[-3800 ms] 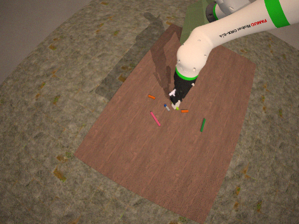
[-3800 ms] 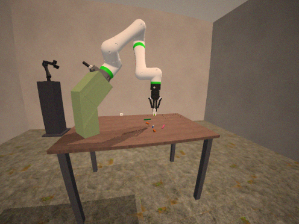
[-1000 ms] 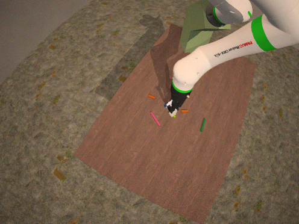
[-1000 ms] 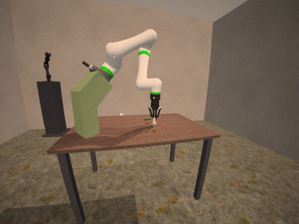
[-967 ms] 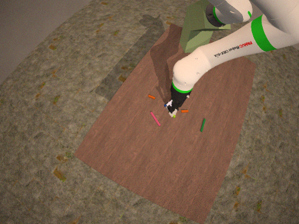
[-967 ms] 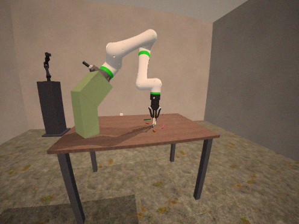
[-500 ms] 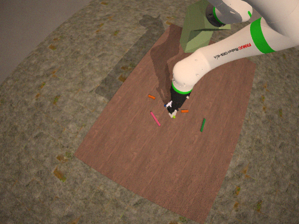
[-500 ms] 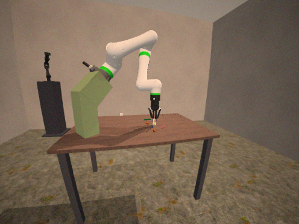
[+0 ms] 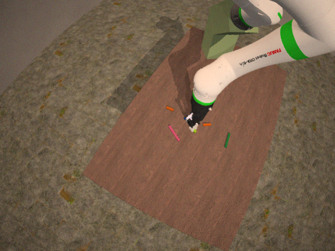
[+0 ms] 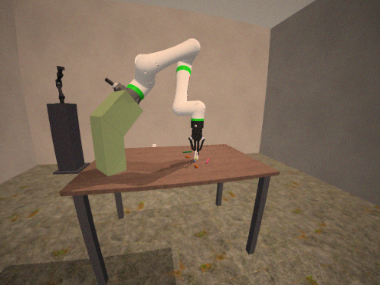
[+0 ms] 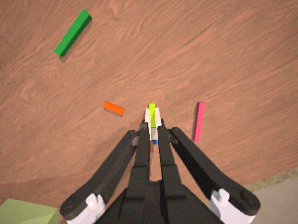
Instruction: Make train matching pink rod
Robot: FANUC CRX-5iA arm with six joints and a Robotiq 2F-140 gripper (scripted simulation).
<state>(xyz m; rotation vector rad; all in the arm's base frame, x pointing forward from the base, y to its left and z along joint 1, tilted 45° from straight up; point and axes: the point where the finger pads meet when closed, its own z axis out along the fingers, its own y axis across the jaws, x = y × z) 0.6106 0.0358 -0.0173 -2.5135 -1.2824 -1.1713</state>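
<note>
Starting at the fingertips and moving outward, the black two-finger gripper [image 9: 193,127] [image 10: 196,156] [image 11: 152,114] points down with its pale fingertips pinching a slim lime rod [image 9: 194,131] [image 11: 152,115], whose far end sticks out between them. Right behind it, seen from the wrist, a short grey rod [image 11: 153,133] and a tiny blue rod [image 9: 185,118] [image 10: 194,161] [image 11: 155,142] follow in roughly the same line; the fingers hide too much to tell whether the ends touch, or whether the lime rod rests on the wood. Near this row, a short orange rod [image 9: 207,125] [image 10: 187,156] [image 11: 114,108] lies on one side and the long pink rod [image 9: 174,133] [image 10: 208,161] [image 11: 199,121] on the other, both apart from it. A second orange rod [image 9: 169,108] [image 10: 196,166] lies beyond the blue end. Farther out, the long green rod [image 9: 227,140] [image 10: 187,152] [image 11: 73,33] lies on the brown wooden table [image 9: 169,189] [image 10: 161,184] [image 11: 240,65], past the first orange one. Well apart stands the arm's pale green angular stand [image 9: 216,47] [image 10: 109,145] [image 11: 25,212].

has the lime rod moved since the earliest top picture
Yes, in the top view it has shifted down and slightly left, farther from the green stand.
</note>
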